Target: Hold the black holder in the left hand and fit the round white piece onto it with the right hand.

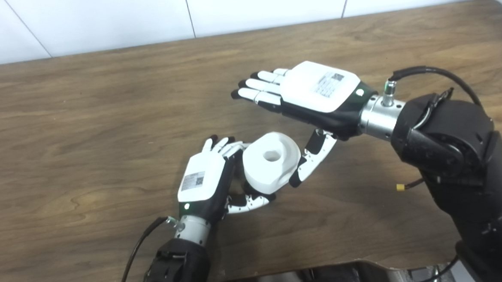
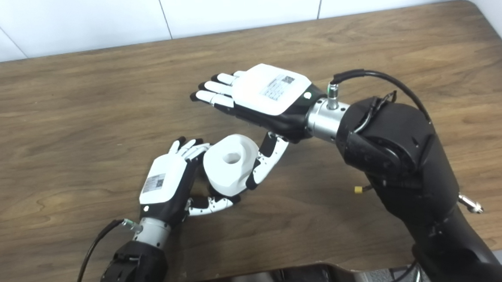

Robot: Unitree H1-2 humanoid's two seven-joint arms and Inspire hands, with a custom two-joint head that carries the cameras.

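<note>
Nearest the camera, the left robot hand (image 1: 203,182) rests low over the desk (image 1: 82,124), its fingers and thumb open beside the white piece (image 1: 270,163), whose centre hole faces up. Any black holder beneath is hidden. Just beyond, the right robot hand (image 1: 313,95) hovers open, fingers straight, thumb close beside the piece.

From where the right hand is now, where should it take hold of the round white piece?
Probably by the curved outer wall of the round white piece, thumb on the near-right side, fingers over the far side. The left hand already blocks its left, the right hand is open above-right, and the centre hole faces up, so keep the top clear.
</note>
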